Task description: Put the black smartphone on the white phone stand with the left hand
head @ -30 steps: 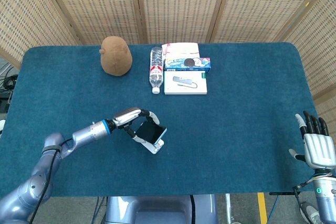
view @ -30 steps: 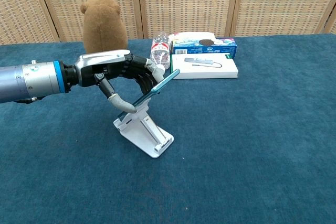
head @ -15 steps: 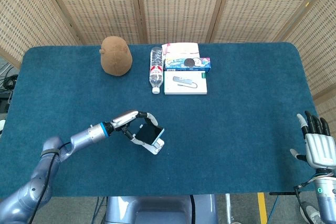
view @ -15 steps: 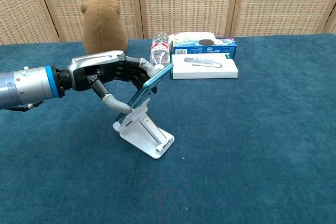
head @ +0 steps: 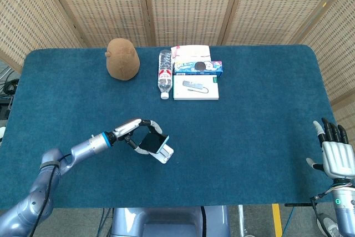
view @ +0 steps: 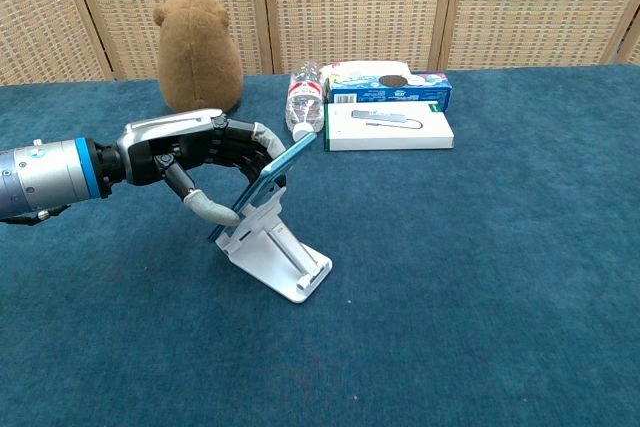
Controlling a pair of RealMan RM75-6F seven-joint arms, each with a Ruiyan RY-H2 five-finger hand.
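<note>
The black smartphone (view: 268,172) (head: 152,141) has a teal edge and is tilted, its lower end by the bottom lip of the white phone stand's (view: 281,255) (head: 165,153) back plate. My left hand (view: 195,157) (head: 135,130) holds the phone from behind and from the left, fingers over its upper edge and thumb under its lower edge. The stand sits on the blue table (head: 249,115) near the front, left of centre. My right hand (head: 334,151) hovers by the table's right front corner with fingers spread, holding nothing; the chest view does not show it.
At the back of the table stand a brown plush toy (head: 122,58) (view: 199,48), a lying water bottle (head: 165,72) (view: 304,99), a biscuit box (head: 198,67) and a white flat box (head: 195,87) (view: 388,127). Wicker screens close the back.
My left hand has drawn back to the left with the phone, whose lower end is by the stand's bottom lip; the right hand has stayed still.
</note>
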